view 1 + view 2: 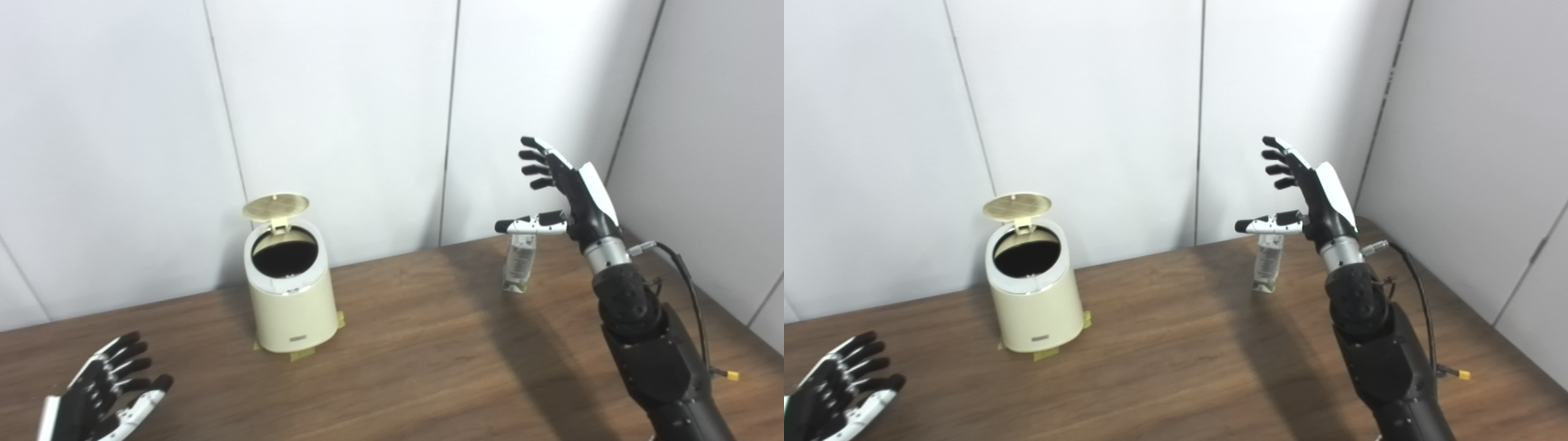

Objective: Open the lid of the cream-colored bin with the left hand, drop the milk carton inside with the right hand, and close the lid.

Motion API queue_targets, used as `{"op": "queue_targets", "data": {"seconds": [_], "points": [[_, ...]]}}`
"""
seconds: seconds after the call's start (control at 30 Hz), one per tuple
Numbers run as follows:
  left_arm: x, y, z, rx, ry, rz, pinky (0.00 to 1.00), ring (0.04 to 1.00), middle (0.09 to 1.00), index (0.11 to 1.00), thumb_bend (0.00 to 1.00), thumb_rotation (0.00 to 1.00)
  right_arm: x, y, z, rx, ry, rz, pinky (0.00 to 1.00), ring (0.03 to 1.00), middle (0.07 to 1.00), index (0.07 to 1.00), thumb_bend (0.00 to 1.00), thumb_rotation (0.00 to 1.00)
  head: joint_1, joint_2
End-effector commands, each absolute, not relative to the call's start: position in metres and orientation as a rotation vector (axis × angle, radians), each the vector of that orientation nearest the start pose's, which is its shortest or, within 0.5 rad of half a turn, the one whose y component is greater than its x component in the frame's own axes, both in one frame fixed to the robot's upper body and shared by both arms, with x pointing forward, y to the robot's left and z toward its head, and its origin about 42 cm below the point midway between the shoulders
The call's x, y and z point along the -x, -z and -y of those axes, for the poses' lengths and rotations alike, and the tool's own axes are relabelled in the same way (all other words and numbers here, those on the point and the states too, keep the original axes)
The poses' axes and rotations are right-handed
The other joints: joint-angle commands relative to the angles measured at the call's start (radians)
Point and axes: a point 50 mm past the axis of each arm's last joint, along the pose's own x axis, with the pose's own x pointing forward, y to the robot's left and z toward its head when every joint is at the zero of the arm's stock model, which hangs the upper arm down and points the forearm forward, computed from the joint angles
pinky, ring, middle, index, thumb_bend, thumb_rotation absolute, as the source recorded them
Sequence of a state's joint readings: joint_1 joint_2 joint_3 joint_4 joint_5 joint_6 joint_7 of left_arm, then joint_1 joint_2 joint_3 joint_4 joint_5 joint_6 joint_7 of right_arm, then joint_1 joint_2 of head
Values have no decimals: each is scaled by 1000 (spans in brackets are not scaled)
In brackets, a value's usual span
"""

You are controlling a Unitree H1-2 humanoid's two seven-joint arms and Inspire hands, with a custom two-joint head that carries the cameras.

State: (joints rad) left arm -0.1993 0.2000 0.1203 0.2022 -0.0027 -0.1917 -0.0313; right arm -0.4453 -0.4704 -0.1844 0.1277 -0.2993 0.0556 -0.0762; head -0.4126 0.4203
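The cream-colored bin (293, 300) stands on the wooden table (416, 343), left of centre, taped down at its base. Its round lid (275, 207) is flipped up at the back, and the dark inside shows. A small milk carton (519, 262) stands upright near the back wall on the right. My right hand (560, 196) is raised above and just in front of the carton, open, fingers spread, thumb crossing the carton's top in the picture. My left hand (104, 392) is low at the table's front left, open, palm inward, holding nothing.
White wall panels close off the back and right side. A cable with a yellow plug (732, 375) hangs off my right forearm. Yellow tape (303, 354) marks the bin's spot.
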Motion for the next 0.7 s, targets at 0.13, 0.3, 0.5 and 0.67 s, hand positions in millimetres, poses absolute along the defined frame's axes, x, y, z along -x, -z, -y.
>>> {"op": "queue_targets", "data": {"seconds": [0.13,0.3,0.5,0.67], "points": [[-355,-149,-309,-202,-69,256,595,724,773,787,682,177,-415,-308,412,646,337,281,767,888,953,944,854,146,-9,2],[-354,-150,-312,-200,-66,246,581,709,755,773,700,166,-423,-285,428,574,286,186,817,908,951,937,839,187,-7,5],[-351,-153,-311,-209,-49,250,594,720,767,781,689,162,-429,-262,438,501,231,137,909,924,949,961,859,156,-4,11],[-350,-154,-312,-205,-44,249,593,714,764,779,681,151,-436,-238,442,455,177,120,873,919,954,976,910,188,-1,17]]}}
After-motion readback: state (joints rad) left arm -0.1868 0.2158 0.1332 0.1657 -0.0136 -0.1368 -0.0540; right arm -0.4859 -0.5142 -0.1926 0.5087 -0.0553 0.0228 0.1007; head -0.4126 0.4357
